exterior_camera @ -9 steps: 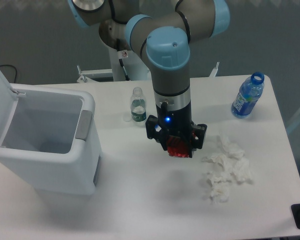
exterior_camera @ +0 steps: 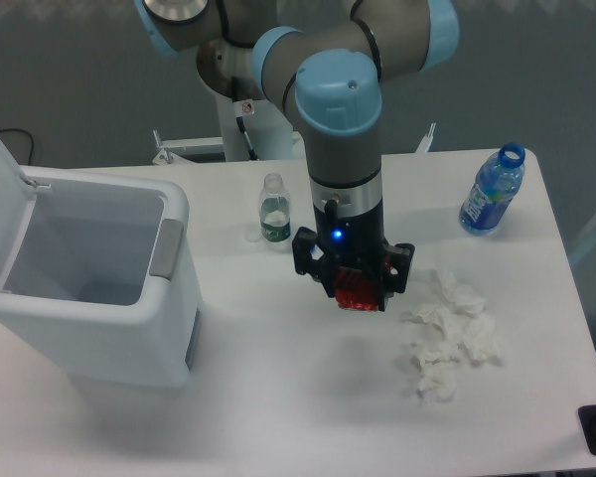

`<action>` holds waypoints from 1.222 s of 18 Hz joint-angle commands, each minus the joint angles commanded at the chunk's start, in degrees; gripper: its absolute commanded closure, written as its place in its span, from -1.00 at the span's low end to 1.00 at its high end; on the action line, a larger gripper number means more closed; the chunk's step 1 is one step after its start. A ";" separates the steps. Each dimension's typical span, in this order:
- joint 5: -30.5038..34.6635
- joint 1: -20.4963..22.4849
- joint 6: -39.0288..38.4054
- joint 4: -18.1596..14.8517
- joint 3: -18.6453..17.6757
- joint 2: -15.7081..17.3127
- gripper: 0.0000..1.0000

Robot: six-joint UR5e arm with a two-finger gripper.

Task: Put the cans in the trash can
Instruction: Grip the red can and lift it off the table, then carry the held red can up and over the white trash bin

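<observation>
Red can (exterior_camera: 358, 295) sits clenched in your gripper (exterior_camera: 356, 296) above the worktop (exterior_camera: 278, 397); a loose hold could drop it short of the open trash can (exterior_camera: 109, 328).

- No lettering, brand name or number can be read anywhere in the scene.
- The small clear bottle (exterior_camera: 273, 210) on the worktop (exterior_camera: 278, 397) carries a green label, its print too small to make out.
- The blue-labelled bottle (exterior_camera: 493, 191) near the worktop's far right corner shows pale markings on its wrap, none legible.
- A small white sticker (exterior_camera: 247, 107) with a red mark sits on the robot's base column behind the worktop; its symbol cannot be made out.
- The red can (exterior_camera: 358, 291) held in the pincer (exterior_camera: 356, 294) shows no readable print.
- The white trash can (exterior_camera: 89, 288) bears no visible marking.
</observation>
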 joint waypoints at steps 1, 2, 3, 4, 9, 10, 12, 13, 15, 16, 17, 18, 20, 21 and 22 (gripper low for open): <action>-0.62 0.00 -0.71 0.00 0.44 0.00 -0.41; -0.62 0.17 -0.80 0.00 0.79 0.00 -0.41; -0.62 0.09 -0.89 0.00 0.97 -0.09 -0.41; -0.71 0.00 -0.98 0.00 1.23 -0.09 -0.41; -2.55 0.00 -4.23 0.00 3.77 -0.09 -0.42; -2.82 0.09 -4.40 -0.09 4.04 0.00 -0.42; -4.48 0.18 -8.07 0.00 4.04 0.09 -0.42; -5.10 0.26 -11.49 0.00 3.96 0.35 -0.42; -5.98 0.00 -17.99 0.00 3.87 1.40 -0.42; -6.50 0.00 -20.72 0.00 3.87 2.28 -0.42; -7.47 -0.09 -23.01 0.00 3.87 3.33 -0.42; -8.61 -0.09 -25.04 0.00 3.78 4.47 -0.41; -10.28 -0.17 -27.60 0.00 3.78 6.32 -0.42; -10.64 -0.17 -28.48 0.00 3.69 7.37 -0.42; -10.90 -0.35 -29.70 0.00 3.52 8.34 -0.42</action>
